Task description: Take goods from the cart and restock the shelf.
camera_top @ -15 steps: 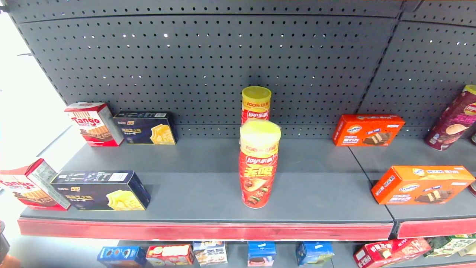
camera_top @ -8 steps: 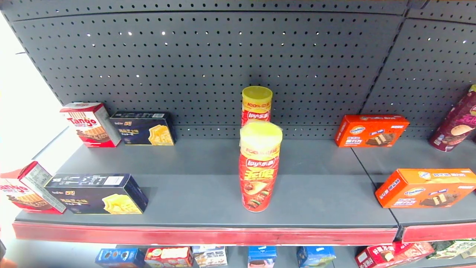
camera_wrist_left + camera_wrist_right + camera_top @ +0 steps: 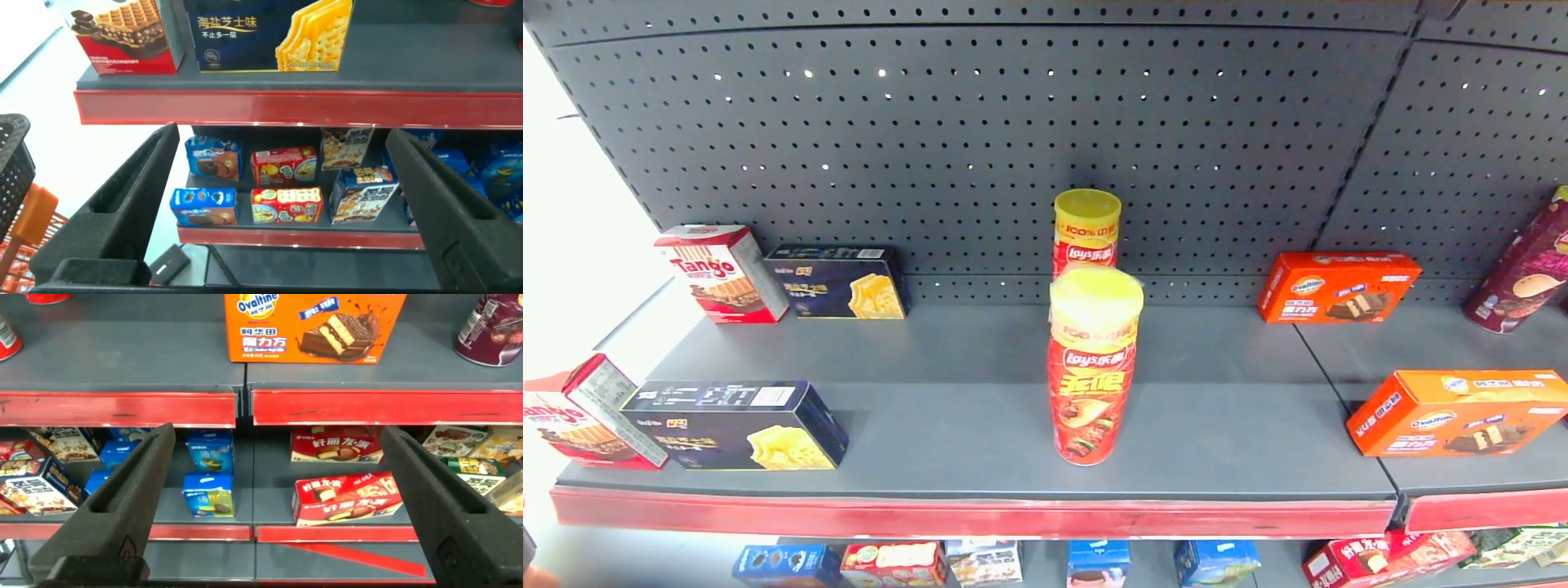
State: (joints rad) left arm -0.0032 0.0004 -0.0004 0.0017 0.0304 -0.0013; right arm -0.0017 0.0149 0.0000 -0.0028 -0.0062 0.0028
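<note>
On the shelf (image 3: 980,408), the rear chip can (image 3: 1085,230) stands at 12 o'clock from the front chip can (image 3: 1092,367). The back cracker box (image 3: 840,282) and back wafer box (image 3: 721,272) lie at 10. The front cracker box (image 3: 735,425) and front wafer box (image 3: 584,412) lie at 8. The back chocolate box (image 3: 1337,286) is at 2 and the front chocolate box (image 3: 1454,410) at 4. A far tube (image 3: 1523,269), perhaps chips, is beyond at 2.

Above the left claw (image 3: 282,137), the shelf (image 3: 425,77) is matt grey metal. Its blue box (image 3: 265,33) is glossy card.

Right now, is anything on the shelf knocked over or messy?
No, nothing is knocked over or spilled. The front chip can stands upright with the rear chip can straight behind it. The purple can at the right edge looks tilted in the head view, but I cannot tell if it really leans.
</note>
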